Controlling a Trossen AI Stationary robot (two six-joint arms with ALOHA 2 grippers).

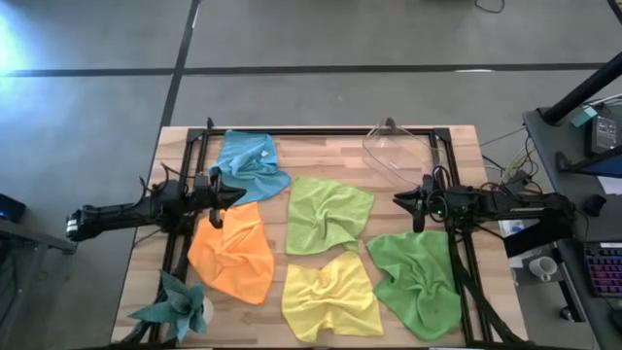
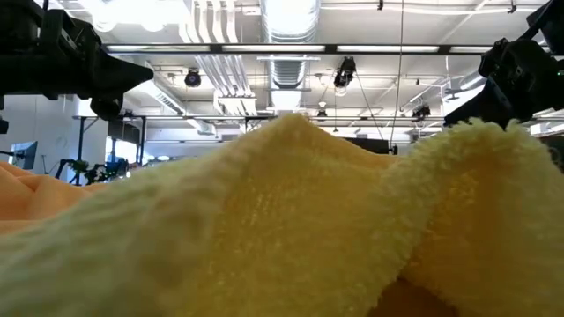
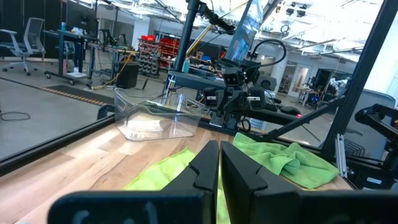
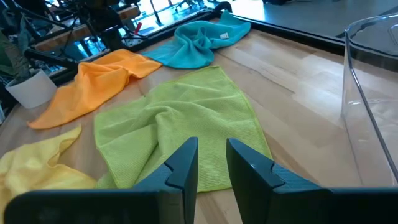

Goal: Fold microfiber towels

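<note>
Nearest the front edge of the wooden tabletop (image 1: 457, 146), the yellow towel (image 1: 330, 297) is lying crumpled, and it is filling almost the whole low view. Beside it, at the front left corner, a teal spiky ornament (image 1: 180, 306) in a small white pot is standing. At the front right, the darker green towel (image 1: 418, 277) is lying bunched, reaching toward the right edge. The orange towel (image 1: 233, 253) is spread left of the yellow one, its front corner just beside it. Behind these, the lime green towel (image 1: 328, 214) is lying near the middle, rumpled but mostly flat, with bare wood showing around it on all sides.

The left tool (image 1: 231, 194) is being held over the far edge of the orange towel, close to the blue one; its fingers (image 3: 205, 171) are pressed nearly together, grasping nothing. The right tool (image 1: 400, 200) is being held above bare wood between the lime green and darker green towels, its fingers (image 4: 181, 165) parted by a narrow gap, released and empty.

Farthest back, the blue towel (image 1: 251, 165) is lying heaped at the rear left, and a clear plastic bin (image 1: 398, 156) is standing at the rear right. A black frame (image 1: 321, 130) is bordering the tabletop's back and sides.
</note>
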